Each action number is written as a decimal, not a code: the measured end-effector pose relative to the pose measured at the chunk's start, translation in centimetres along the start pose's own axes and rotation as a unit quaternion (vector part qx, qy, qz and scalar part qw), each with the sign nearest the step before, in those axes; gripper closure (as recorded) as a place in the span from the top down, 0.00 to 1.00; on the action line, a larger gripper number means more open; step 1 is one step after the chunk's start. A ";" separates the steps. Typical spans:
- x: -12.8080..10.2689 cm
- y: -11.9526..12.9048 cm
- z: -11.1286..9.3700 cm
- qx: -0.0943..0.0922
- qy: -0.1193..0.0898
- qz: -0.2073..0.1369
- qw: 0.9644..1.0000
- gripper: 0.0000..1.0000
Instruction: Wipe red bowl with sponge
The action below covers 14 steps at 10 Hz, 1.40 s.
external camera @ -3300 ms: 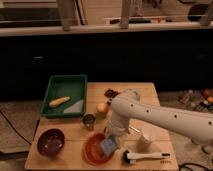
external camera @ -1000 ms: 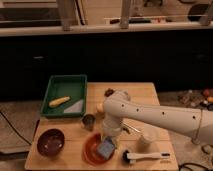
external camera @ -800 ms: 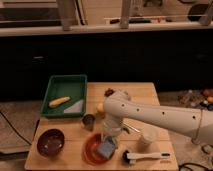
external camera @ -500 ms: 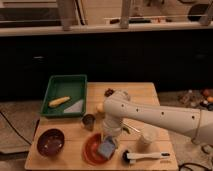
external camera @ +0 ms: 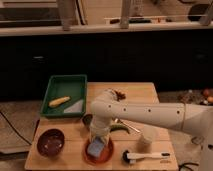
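Note:
The red bowl (external camera: 104, 155) sits at the front middle of the wooden table (external camera: 150, 95). My gripper holds the blue sponge (external camera: 95, 147) inside it, near its middle. My gripper (external camera: 97, 139) comes down from the white arm (external camera: 150, 114) and stands right over the sponge, above the bowl's middle. The arm's wrist hides the far part of the bowl.
A dark maroon bowl (external camera: 50, 141) stands at the front left. A green tray (external camera: 65, 95) holds a yellow banana (external camera: 59, 101) at the back left. A white-handled brush (external camera: 146, 156) lies at the front right, behind it a white cup (external camera: 145, 142). A small metal cup (external camera: 87, 120) and a reddish object (external camera: 120, 94) lie behind the arm.
Over 3.3 s the arm's wrist shifted slightly left over the red bowl. Within the last second the arm has kept moving.

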State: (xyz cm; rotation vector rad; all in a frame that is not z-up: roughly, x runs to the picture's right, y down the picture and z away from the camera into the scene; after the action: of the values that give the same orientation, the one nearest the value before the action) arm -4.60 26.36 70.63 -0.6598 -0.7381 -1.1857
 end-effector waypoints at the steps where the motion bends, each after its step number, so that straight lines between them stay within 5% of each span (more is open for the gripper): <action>1: -0.6 -0.8 0.0 0.003 -0.002 -0.021 1.000 0.00; 4: -3.6 -2.1 0.7 0.003 -0.027 -0.086 0.996 0.00; 8: -4.9 -0.3 1.9 -0.015 -0.049 -0.093 0.994 0.00; 11: -3.1 2.9 0.8 -0.014 -0.029 -0.052 0.998 0.00; 14: -0.6 2.6 0.0 -0.002 0.014 -0.031 0.999 0.00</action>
State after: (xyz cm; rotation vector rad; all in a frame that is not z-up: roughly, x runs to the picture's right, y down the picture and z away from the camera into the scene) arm -2.23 27.33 69.95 -0.6258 -0.7368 -1.2518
